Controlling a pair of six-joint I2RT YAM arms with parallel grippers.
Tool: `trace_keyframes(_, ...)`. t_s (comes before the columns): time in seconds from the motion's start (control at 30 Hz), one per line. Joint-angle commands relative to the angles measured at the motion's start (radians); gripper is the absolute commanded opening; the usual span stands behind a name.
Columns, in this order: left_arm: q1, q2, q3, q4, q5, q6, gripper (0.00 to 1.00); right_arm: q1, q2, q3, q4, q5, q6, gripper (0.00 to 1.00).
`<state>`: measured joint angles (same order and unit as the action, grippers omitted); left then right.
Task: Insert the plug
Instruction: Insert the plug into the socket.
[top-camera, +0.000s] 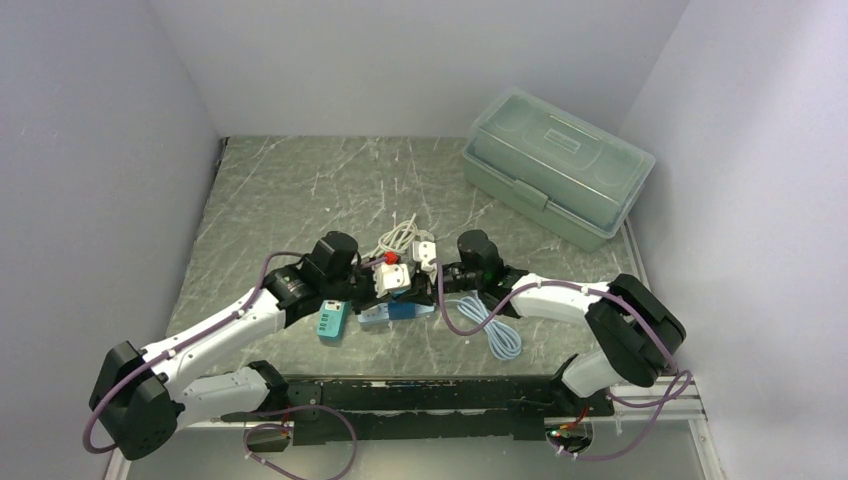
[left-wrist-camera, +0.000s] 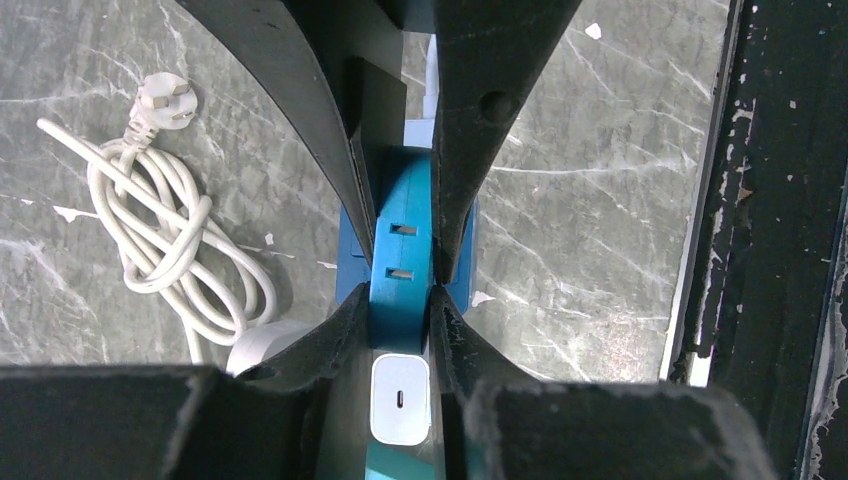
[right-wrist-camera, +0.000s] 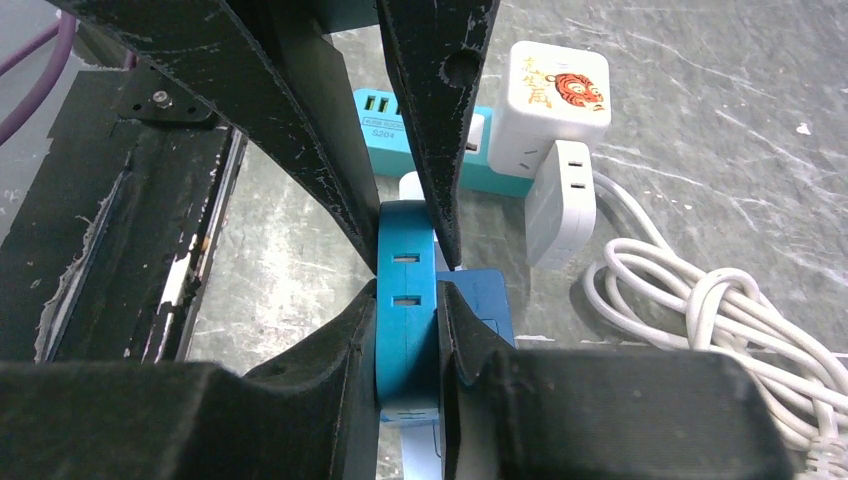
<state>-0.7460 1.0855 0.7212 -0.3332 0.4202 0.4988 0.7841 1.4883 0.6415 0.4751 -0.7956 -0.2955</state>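
Note:
A blue socket block (left-wrist-camera: 400, 200) with two slots stands on edge between both grippers; it also shows in the right wrist view (right-wrist-camera: 405, 230) and in the top view (top-camera: 405, 309). My left gripper (left-wrist-camera: 400, 300) is shut on its near end. A white part of a teal power strip on the table shows between the left fingers behind the tips. My right gripper (right-wrist-camera: 407, 290) is shut on the same block from the opposite end. In the top view the left gripper (top-camera: 375, 287) and right gripper (top-camera: 436, 283) meet at the table's middle.
A teal power strip (right-wrist-camera: 375, 125) lies beyond the block, and a white cube adapter (right-wrist-camera: 557, 95) is beside it. A coiled white cable with a plug (left-wrist-camera: 165, 230) lies alongside. A light blue cable (top-camera: 495, 328) lies near the right arm. A green toolbox (top-camera: 555, 165) stands at the back right.

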Motion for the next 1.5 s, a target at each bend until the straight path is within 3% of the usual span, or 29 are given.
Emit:
trace_keyframes(0.0, -0.053, 0.109, -0.036, -0.019, 0.026, 0.037, 0.0, 0.032, 0.093, -0.07, -0.158, 0.097, 0.055, 0.0)
trace_keyframes(0.77, -0.08, 0.145, -0.088, 0.012, 0.022, 0.045, 0.0, 0.073, 0.198, -0.124, -0.083, 0.146, 0.149, 0.0)
trace_keyframes(0.97, -0.081, 0.144, -0.064, 0.014, 0.021, 0.027, 0.01, 0.068, 0.141, -0.15, -0.038, 0.161, 0.174, 0.0)
trace_keyframes(1.07, -0.081, 0.134, -0.039, -0.012, 0.003, 0.022, 0.1, 0.048, 0.085, -0.159, -0.003, 0.155, 0.195, 0.0)
trace_keyframes(1.27, -0.081, 0.106, -0.01, -0.023, -0.036, -0.02, 0.54, 0.016, 0.037, -0.122, -0.042, 0.114, 0.176, 0.0)
trace_keyframes(1.3, -0.08, 0.103, -0.008, -0.018, -0.036, -0.03, 0.62, 0.015, 0.041, -0.116, -0.044, 0.109, 0.174, 0.0)
trace_keyframes(1.37, -0.08, 0.095, -0.005, -0.015, -0.035, -0.052, 0.96, 0.014, 0.051, -0.107, -0.046, 0.091, 0.172, 0.0)
trace_keyframes(1.47, -0.081, 0.084, -0.019, 0.002, -0.034, -0.05, 1.0, 0.014, 0.075, -0.075, -0.086, 0.08, 0.148, 0.0)
